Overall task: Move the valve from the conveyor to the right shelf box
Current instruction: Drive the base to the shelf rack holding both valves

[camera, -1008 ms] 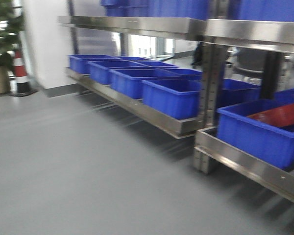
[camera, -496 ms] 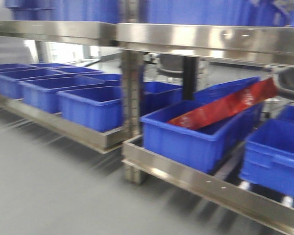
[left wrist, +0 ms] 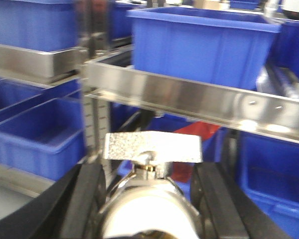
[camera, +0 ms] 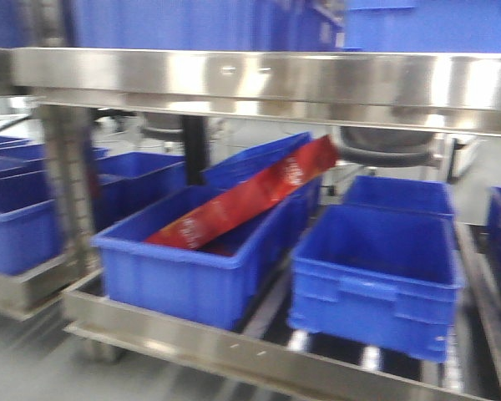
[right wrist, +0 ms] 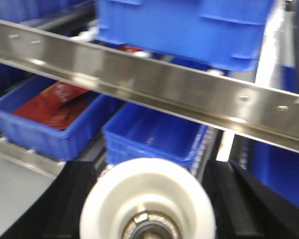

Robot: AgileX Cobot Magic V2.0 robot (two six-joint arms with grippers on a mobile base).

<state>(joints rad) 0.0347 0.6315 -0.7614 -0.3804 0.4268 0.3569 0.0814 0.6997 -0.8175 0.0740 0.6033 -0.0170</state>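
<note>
In the left wrist view a metal valve (left wrist: 152, 147) with a flat silver handle and a white round body sits between the black fingers (left wrist: 87, 199). My left gripper (left wrist: 148, 173) is shut on it. In the right wrist view my right gripper (right wrist: 152, 175) is shut on a white disc with a metal hub (right wrist: 148, 196). Both face a steel shelf rack (camera: 259, 79) with blue boxes. An empty blue box (camera: 376, 267) stands on the lower level at the right. The conveyor is out of view.
Left of the empty box, another blue box (camera: 188, 271) holds a slanted red packet (camera: 250, 200). More blue boxes (camera: 17, 225) stand further left and on the upper shelf (camera: 426, 25). A steel upright (camera: 67, 184) and the lower front rail (camera: 234, 355) border the boxes.
The front view has swung right along the rack. The box with the red packet moved from the right edge to left of centre, and the empty blue box came into view.
</note>
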